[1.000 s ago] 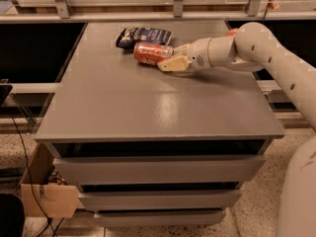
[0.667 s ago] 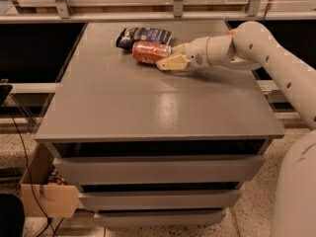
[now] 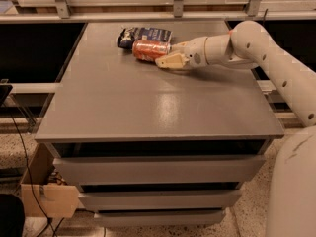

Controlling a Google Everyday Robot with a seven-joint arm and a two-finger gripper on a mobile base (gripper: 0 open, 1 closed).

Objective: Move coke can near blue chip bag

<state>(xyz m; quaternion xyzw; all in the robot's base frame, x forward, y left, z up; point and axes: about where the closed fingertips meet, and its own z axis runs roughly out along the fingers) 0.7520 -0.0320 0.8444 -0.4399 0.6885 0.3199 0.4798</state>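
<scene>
The coke can (image 3: 148,50) lies on its side at the back of the grey table (image 3: 158,107). Its left end touches the front edge of the blue chip bag (image 3: 146,34), which lies flat just behind it. My gripper (image 3: 165,54) reaches in from the right, low over the table, and is open at the can's right end. One beige finger (image 3: 171,61) lies along the can's front side. The other finger is mostly hidden behind the can.
My white arm (image 3: 256,48) stretches across the table's back right corner. A metal rail (image 3: 148,4) runs behind the table. Drawers (image 3: 158,169) sit below the tabletop. A cardboard box (image 3: 47,194) stands on the floor at the left.
The gripper has opened. The bag has not moved.
</scene>
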